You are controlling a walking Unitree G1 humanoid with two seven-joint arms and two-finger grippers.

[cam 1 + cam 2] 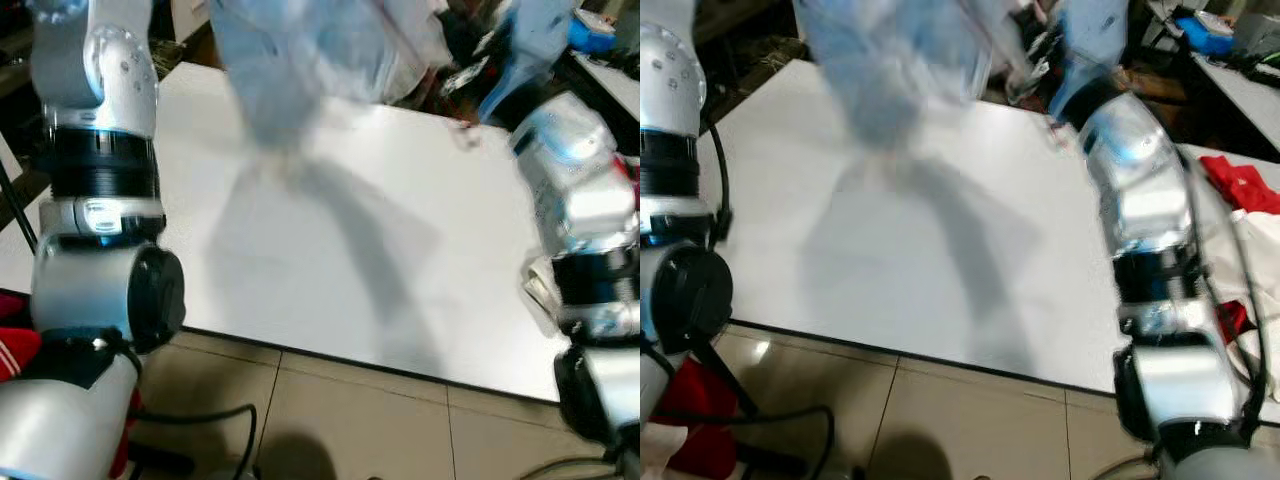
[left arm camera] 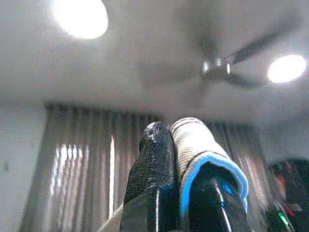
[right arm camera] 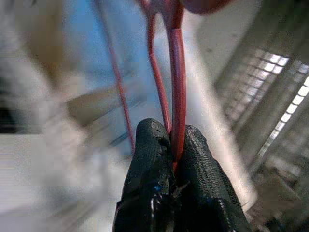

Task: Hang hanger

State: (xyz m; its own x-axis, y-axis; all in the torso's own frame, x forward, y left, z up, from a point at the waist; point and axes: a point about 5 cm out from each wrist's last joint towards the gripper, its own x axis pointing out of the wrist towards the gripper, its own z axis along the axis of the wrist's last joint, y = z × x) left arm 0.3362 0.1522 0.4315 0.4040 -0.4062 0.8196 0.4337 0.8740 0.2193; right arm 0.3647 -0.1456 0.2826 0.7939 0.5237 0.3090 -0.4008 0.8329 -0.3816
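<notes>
1. Risk: the red hanger (image 3: 175, 72) is pinched only on its thin wire by the right gripper (image 3: 171, 145). With the light-blue garment (image 1: 290, 60) swinging (heavily blurred), I'd expect it to twist or slip out.
2. Risk: the garment hangs in the air above the white table (image 1: 330, 250) and could drag or snag there.
3. Right arm raised, jaws clamped on the hanger wire.
4. Left gripper (image 2: 186, 145) points at the ceiling, jaws shut on nothing, one finger in a white, blue-edged fabric cover (image 2: 203, 145).
</notes>
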